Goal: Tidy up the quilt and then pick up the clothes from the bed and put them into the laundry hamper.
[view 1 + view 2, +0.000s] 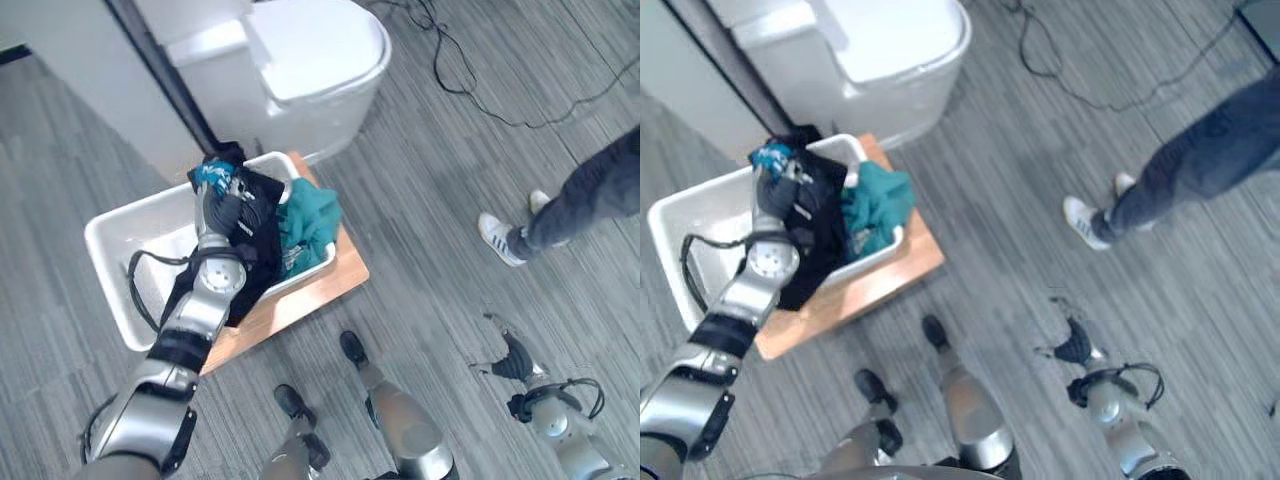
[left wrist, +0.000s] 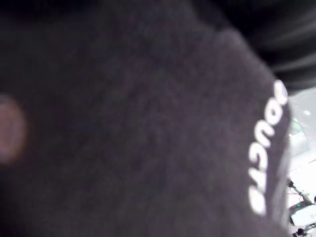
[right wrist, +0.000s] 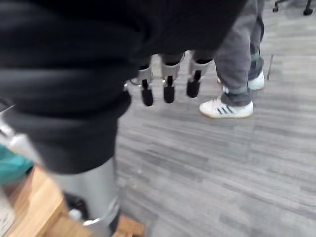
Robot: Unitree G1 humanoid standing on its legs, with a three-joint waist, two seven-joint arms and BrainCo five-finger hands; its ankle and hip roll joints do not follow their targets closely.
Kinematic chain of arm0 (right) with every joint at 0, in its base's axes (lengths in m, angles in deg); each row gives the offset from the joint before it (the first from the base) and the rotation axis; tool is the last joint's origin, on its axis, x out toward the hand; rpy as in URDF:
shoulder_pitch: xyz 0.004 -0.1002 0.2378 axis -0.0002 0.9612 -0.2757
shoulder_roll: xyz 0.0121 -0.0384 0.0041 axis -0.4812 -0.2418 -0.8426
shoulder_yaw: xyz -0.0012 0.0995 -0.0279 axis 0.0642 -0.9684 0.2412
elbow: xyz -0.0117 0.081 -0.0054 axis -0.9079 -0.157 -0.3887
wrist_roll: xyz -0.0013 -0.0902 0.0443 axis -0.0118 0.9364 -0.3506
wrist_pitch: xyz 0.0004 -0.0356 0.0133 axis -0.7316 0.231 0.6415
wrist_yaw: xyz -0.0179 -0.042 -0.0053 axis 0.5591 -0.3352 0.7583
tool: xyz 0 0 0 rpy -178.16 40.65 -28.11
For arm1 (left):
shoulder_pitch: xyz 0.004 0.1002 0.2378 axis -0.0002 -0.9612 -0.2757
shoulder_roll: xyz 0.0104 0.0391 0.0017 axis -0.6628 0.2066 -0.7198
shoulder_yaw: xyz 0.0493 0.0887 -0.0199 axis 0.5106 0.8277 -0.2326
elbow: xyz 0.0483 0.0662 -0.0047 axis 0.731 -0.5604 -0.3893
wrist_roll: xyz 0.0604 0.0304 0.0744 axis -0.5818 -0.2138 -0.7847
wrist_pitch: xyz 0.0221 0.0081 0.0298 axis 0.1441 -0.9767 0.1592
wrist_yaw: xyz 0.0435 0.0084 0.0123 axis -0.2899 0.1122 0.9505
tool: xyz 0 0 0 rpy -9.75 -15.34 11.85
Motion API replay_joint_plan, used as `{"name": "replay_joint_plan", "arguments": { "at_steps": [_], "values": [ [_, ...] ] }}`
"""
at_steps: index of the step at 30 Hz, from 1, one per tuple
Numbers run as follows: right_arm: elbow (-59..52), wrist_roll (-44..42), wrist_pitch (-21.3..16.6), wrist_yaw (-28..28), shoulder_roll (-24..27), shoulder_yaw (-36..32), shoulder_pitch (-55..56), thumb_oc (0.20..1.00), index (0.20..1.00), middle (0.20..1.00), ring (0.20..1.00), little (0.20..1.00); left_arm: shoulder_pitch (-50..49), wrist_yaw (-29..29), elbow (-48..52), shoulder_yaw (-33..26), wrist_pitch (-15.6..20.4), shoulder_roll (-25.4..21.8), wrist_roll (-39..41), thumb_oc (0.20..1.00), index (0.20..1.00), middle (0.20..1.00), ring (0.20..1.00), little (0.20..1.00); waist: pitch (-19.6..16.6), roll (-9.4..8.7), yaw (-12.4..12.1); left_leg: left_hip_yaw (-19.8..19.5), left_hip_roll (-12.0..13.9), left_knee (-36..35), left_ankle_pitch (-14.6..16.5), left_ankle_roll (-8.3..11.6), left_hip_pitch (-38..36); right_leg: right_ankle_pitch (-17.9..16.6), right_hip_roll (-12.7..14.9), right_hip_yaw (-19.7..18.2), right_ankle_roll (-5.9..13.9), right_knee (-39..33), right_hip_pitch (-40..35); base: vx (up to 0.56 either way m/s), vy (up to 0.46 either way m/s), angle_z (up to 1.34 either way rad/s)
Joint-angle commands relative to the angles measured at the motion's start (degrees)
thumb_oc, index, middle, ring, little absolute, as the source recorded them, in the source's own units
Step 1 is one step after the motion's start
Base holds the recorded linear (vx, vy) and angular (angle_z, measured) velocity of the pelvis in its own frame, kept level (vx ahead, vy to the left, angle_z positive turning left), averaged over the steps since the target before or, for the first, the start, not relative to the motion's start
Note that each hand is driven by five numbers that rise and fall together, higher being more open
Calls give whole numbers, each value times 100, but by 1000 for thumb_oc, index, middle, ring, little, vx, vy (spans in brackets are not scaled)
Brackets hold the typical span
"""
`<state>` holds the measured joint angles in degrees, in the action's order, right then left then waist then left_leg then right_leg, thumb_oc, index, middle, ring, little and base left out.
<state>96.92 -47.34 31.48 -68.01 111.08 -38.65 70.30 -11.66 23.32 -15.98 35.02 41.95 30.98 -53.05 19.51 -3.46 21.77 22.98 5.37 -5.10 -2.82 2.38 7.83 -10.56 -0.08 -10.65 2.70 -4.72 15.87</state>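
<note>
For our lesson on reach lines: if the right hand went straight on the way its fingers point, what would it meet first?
Probably the bare floor. The right hand hangs with fingers pointing down, nothing under them. The person's shoe lies to one side, though depth is unclear.

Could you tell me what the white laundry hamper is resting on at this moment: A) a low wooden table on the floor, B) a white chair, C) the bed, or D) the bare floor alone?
A: the white laundry hamper sits on a low wooden table whose edge shows beyond the hamper's rim, standing on the grey floor, with the teal garment draped over the rim.
</note>
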Motion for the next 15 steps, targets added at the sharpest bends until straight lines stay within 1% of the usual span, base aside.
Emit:
{"name": "replay_joint_plan", "arguments": {
  "at_steps": [1,2,4,5,6,8,10,12,13,14,15],
  "values": [
    [292,-24,-216,217,159,7,-323,1000,1000,1000,1000,1000,855,42,-926,261,115,-277,-275,200,200,200,200,200,98,166,-141,-205,555,10,123,602,-196,820,286,316,727,123,45,-25,28,-10],
    [442,-10,-172,218,130,98,-434,1000,1000,1000,1000,1000,907,-187,-1300,307,75,-252,-164,1000,1000,1000,1000,1000,164,191,-138,-195,549,10,119,600,-199,815,286,307,734,107,41,-17,46,-1],
    [668,-19,-61,168,60,274,-658,1000,1000,1000,1000,1000,942,-689,-1795,367,-16,-76,163,1000,1000,1000,1000,1000,260,237,-138,-169,533,10,117,602,-254,809,290,277,730,95,-2,-4,59,-2],
    [816,-54,30,121,-5,472,-905,1000,1000,1000,1000,1000,918,-843,-2077,189,15,162,793,1000,1000,1000,1000,1000,315,262,-147,-167,526,10,114,604,-338,811,295,261,708,98,-59,-4,45,-5],
    [860,-73,59,118,-32,539,-1002,1000,1000,1000,1000,1000,862,-878,-2084,102,55,261,1073,1000,1000,1000,1000,1000,335,270,-154,-177,520,10,113,605,-382,812,298,261,693,101,-92,2,43,-4],
    [886,-50,115,120,-23,602,-1130,1000,1000,1000,1000,1000,584,-996,-1799,-47,227,382,1628,1000,1000,1000,1000,1000,344,309,-195,-219,512,10,123,605,-489,847,311,284,655,119,-195,-4,9,-3],
    [901,27,140,79,25,600,-1118,1000,1000,1000,1000,1000,-44,-1151,-1184,-215,439,424,2068,1000,1000,1000,1000,1000,304,352,-260,-232,509,10,160,603,-620,898,344,313,618,129,-339,15,3,3],
    [1033,91,161,28,33,550,-1080,1000,1000,1000,1000,1000,-745,-1137,-623,-446,524,373,2154,1000,1000,1000,1000,1000,180,409,-374,-253,501,10,210,593,-773,957,370,349,582,137,-516,86,2,10],
    [1179,84,161,-2,-15,522,-1041,1000,1000,1000,1000,1000,-1075,-1039,-325,-549,535,290,1980,1000,1000,1000,1000,1000,107,434,-443,-268,496,10,234,588,-854,993,389,374,564,145,-626,77,3,13],
    [1184,85,158,1,-16,534,-1038,1000,1000,1000,1000,1000,-1102,-1032,-300,-557,523,289,1973,1000,1000,1000,1000,1000,104,429,-436,-268,496,10,236,588,-863,994,390,375,564,142,-637,80,-21,21],
    [1581,-62,168,-89,-167,513,-1004,1000,1000,1000,1000,1000,-1502,-910,-62,-745,477,142,1670,1000,1000,1000,1000,1000,-44,468,-578,-347,489,10,244,582,-965,1037,398,440,512,159,-799,85,-18,24]
  ]
}}
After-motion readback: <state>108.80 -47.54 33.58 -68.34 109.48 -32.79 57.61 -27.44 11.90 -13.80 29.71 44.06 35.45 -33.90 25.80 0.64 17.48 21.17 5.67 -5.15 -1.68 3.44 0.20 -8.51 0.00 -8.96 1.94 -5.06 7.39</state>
